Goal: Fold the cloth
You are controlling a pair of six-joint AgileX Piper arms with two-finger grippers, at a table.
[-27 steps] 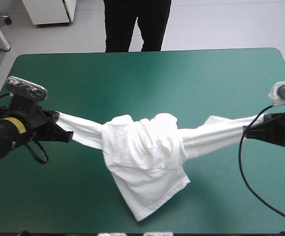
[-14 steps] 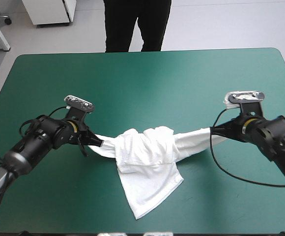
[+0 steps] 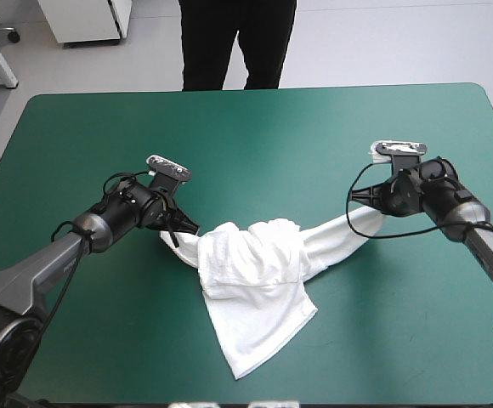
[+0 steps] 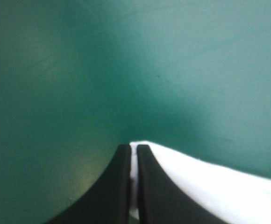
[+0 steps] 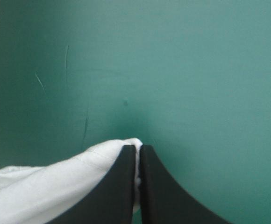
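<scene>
i have the left gripper [image 3: 190, 229] clamped on one end of the t-shirt [image 3: 255, 272]. in the left wrist view its black fingers [image 4: 119, 186] are all but together, with a thin white sliver of cloth pinched between them. the right gripper [image 3: 361, 206] is clamped the same way on the other end, and in its own wrist view a rounded white fold [image 5: 56, 186] pokes out at the fingertips and trails off to one side.

the two grippers are well apart over the worktop [image 3: 255, 110], the left toward its left side and the right toward its right side. the t-shirt sags between them. a short twisted strip runs from the left gripper into a crumpled mass near the middle of the teal-green cover [image 3: 102, 340]. a longer rolled strip runs from that mass up to the right gripper. below the mass a flatter panel lies on the cover and tapers to a corner toward the near edge. ahead of each gripper the wrist views show teal-green cover close by.
</scene>
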